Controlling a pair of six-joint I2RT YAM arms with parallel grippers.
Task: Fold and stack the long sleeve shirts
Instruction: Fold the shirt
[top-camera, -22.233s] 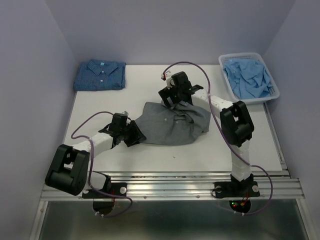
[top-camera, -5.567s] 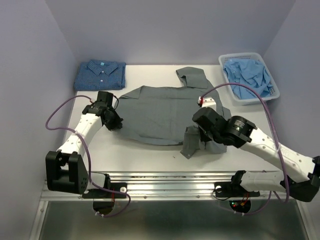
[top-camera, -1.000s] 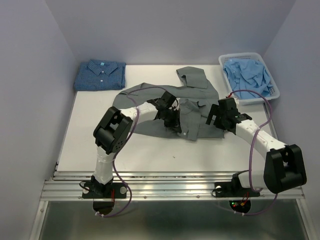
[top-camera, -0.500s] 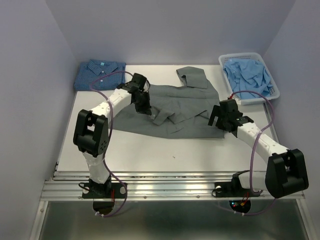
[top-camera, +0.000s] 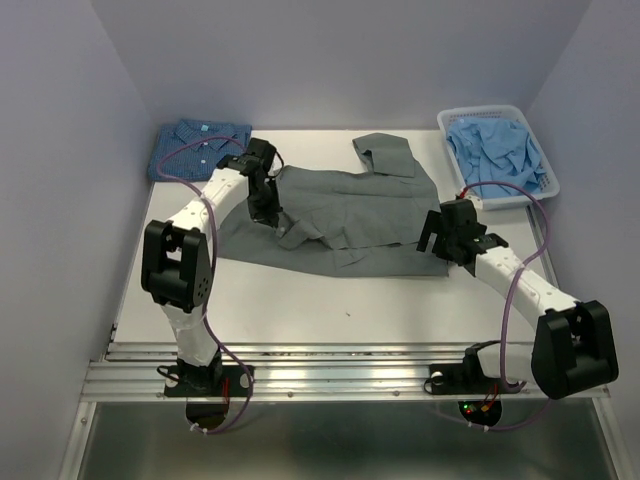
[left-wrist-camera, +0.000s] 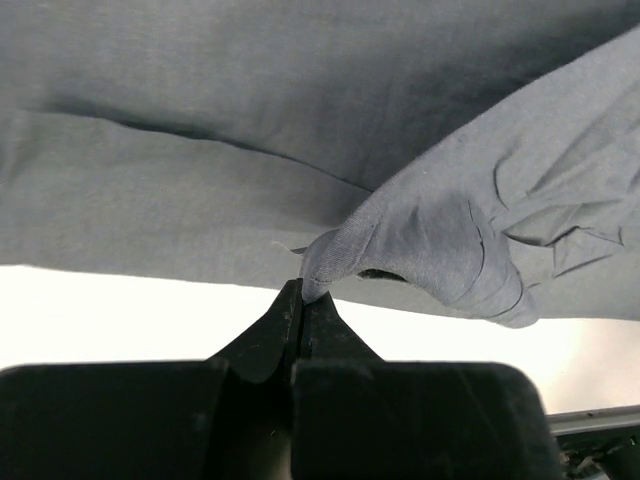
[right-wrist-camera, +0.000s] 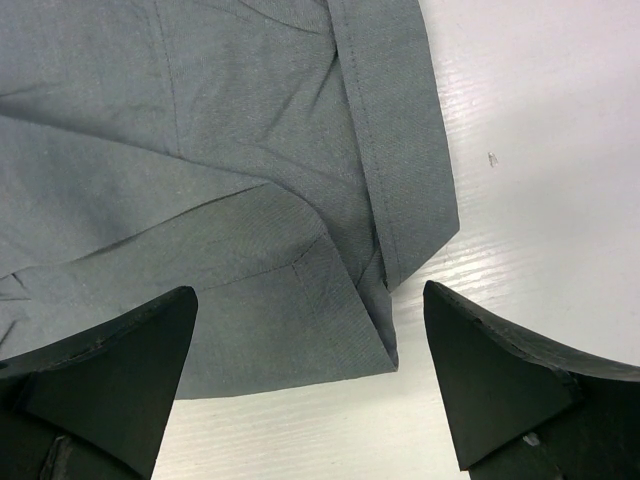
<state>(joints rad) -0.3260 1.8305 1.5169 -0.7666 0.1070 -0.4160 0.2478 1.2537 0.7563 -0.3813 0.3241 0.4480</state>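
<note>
The slate-grey long sleeve shirt (top-camera: 345, 215) lies spread across the middle of the table, one sleeve (top-camera: 385, 152) reaching toward the back. My left gripper (top-camera: 268, 213) is shut on a pinched fold of the grey shirt (left-wrist-camera: 420, 240) near its left side, lifting it slightly. My right gripper (top-camera: 440, 240) hovers open over the shirt's right corner (right-wrist-camera: 375, 300), its fingers (right-wrist-camera: 110, 360) apart with cloth and bare table between them. The dark blue checked shirt (top-camera: 192, 148) lies folded at the back left.
A white basket (top-camera: 543, 165) holding crumpled light blue cloth (top-camera: 495, 152) stands at the back right. Purple cables trail from both arms. Lavender walls close in on three sides, and a metal rail runs along the near edge.
My left gripper has swept from the shirt's centre to its left side, dragging the pinched grey cloth along and unfolding it leftward. The right gripper has moved from the shirt's back centre to its right side.
</note>
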